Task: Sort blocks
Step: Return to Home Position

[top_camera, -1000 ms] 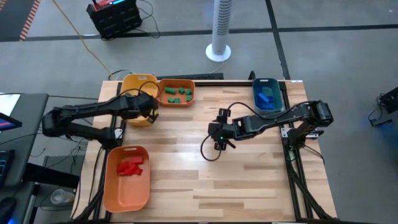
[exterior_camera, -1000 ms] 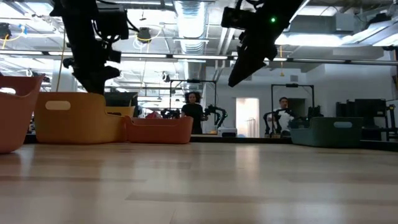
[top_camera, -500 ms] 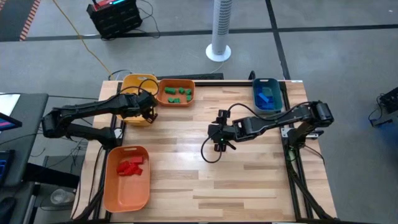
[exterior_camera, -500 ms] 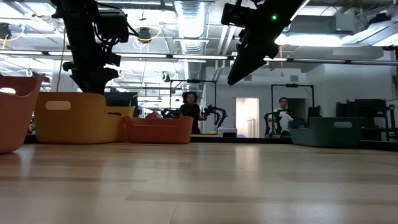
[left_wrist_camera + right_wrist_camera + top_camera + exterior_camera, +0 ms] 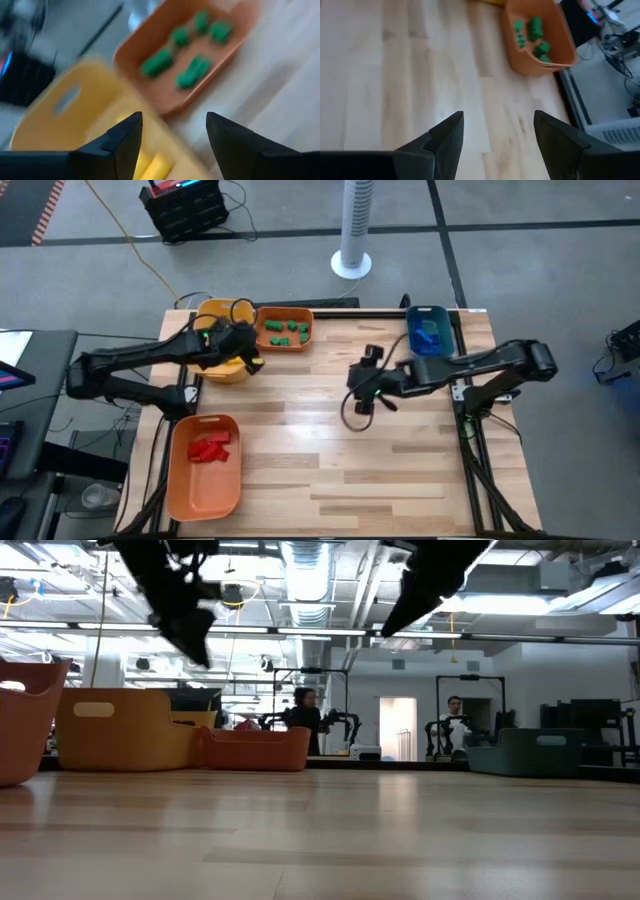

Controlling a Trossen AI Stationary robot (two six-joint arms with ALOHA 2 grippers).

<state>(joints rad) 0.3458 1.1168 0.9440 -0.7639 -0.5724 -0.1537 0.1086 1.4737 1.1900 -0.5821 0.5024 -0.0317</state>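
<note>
The blocks lie sorted in bins: green ones (image 5: 287, 330) in an orange bin at the far edge, red ones (image 5: 209, 449) in an orange bin at the near left corner, blue ones (image 5: 429, 336) in a teal bin at the far right, yellow ones (image 5: 150, 167) in a yellow bin. My left gripper (image 5: 250, 360) hangs open and empty above the near right rim of the yellow bin (image 5: 222, 315). My right gripper (image 5: 362, 402) hangs open and empty over the bare table middle. In the low view both arms hang high, fingers in the picture.
A black cable loop (image 5: 352, 416) hangs under the right gripper. Bare wood (image 5: 340, 470) fills the middle and near right of the table. A standing fan (image 5: 352, 262) and a black crate (image 5: 185, 205) stand on the floor beyond the far edge. People show in the room behind.
The left gripper has moved right and a little toward the far edge, from over the yellow bin to its near right rim, and has risen. The right gripper has drawn back toward the table's right and risen. No block has moved.
</note>
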